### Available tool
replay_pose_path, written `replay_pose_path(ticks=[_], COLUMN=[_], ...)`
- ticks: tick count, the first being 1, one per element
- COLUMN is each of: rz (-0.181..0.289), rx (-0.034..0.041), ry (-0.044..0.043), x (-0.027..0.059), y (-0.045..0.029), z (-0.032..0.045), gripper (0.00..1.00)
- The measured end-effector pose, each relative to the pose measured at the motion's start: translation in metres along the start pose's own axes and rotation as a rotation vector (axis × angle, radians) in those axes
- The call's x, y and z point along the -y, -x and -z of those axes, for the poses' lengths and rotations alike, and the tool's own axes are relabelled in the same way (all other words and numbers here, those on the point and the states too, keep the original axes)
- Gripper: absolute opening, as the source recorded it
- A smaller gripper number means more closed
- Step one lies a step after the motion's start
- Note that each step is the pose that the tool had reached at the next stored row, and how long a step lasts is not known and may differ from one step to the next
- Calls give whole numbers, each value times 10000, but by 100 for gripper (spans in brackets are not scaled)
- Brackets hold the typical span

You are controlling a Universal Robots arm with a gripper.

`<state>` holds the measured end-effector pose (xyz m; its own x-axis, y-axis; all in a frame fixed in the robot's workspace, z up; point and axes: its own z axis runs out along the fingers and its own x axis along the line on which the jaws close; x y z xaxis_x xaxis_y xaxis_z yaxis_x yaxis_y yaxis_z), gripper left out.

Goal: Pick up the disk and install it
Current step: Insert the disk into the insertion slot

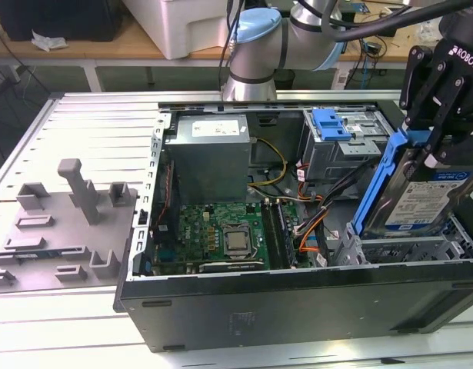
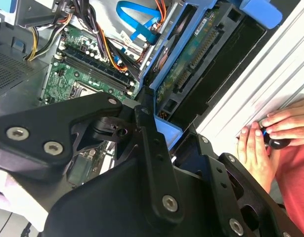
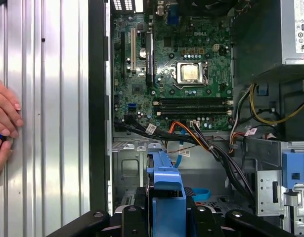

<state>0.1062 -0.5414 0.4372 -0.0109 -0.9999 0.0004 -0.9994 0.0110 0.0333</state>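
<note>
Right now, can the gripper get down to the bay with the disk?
Probably yes. The gripper holds the disk tilted right over the bay, with nothing seen between them. The cables lie off to the exterior view's left of it.

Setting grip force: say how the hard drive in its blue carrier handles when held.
The hard drive is probably rigid and dense: metal body, no sag while tilted in the gripper. Its blue carrier looks like smooth plastic, so may flex or slip slightly.
</note>
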Motion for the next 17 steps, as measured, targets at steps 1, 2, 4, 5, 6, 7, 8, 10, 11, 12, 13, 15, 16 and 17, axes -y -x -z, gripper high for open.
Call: replay_pose_path(ticks=[1,2,4,5,6,7,8,10,11,12,13,15,16,17], rz=[0,0,-1,0,0,0,0,0,-1,-1,-1,-2,-2,0], rx=[-1,0,0,-1,-2,-2,-3,-3,-2,-2,-1,-1,-3,3], ry=[0,0,0,0,0,0,1,0,1,1,1,0,0,-1], x=[0,0,0,0,1,1,1,1,1,1,1,1,1,2], y=[0,0,0,0,0,0,0,0,0,0,-1,-1,-1,-2], z=[-5,-9,-15,-18,-21,-23,-26,-32,-36,-39,-43,-48,-50,-59], gripper=[37,37,37,37,37,37,37,37,37,37,37,37,37,37])
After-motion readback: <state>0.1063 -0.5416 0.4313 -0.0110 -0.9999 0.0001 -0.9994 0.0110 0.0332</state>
